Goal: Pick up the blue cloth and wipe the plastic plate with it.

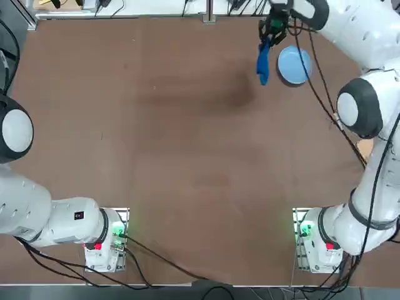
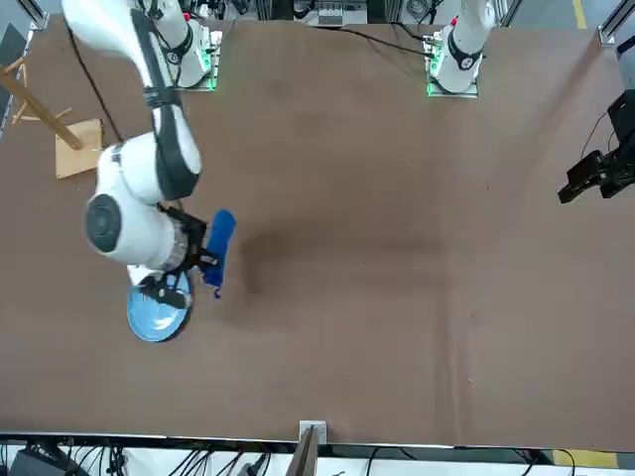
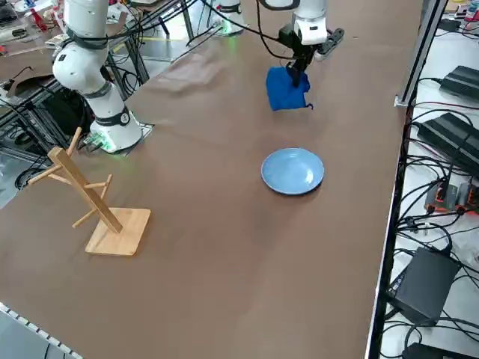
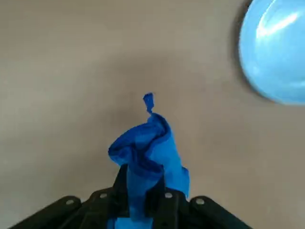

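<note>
Right gripper (image 4: pixel 145 183): closed on the cloth (image 4: pixel 159 143), fabric pinched between the two fingers (image 4: pixel 122 183). Gripper is at the far right part of the table (image 3: pixel 224 277), pointing down, held up off the surface. Cloth is deep blue, bunched at the grip, hanging below the fingertips, raised above the table. Folds visible, plus a thin twisted tab sticking out at its free end.

Plate (image 3: pixel 292 170): light blue, round, shallow rim, glossy with a bright highlight in the wrist view. Lies flat on the table, far right, just right of the cloth. Cloth and plate are apart.

Right arm (image 1: pixel 375 106): white with dark joint bands, reaches from its base at the near right out along the right side to the far area. A black cable (image 1: pixel 322 100) runs along it, crossing over the plate in the top view.

Rack (image 3: pixel 101 194): light wood, slanted post with pegs, square base. Stands on the right side of the table, nearer than the plate, well apart from it; mostly under the arm in the top view.

Table: brown, smooth, soft shadows around the middle. Beyond the far edge: black boxes (image 3: pixel 425 284) and tangled wires (image 3: pixel 449 224) on a white surface.
</note>
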Controlling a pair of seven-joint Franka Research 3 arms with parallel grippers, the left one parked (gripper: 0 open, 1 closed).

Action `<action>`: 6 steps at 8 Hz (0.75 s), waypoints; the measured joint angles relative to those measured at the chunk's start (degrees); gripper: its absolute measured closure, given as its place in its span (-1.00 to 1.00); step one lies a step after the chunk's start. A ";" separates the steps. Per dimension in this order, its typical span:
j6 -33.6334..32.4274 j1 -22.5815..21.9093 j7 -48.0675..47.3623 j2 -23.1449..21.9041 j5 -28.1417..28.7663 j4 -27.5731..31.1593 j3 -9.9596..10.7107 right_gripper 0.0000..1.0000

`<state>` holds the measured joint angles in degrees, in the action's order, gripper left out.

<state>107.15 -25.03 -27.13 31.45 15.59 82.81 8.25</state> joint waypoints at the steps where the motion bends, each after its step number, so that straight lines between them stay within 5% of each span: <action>1: 1.95 -1.24 -0.13 -1.08 0.04 3.65 0.09 0.82; 6: 14.35 -4.64 -0.19 -6.13 0.09 20.97 0.27 0.82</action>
<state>121.51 -29.67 -27.33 25.32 15.69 103.79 8.52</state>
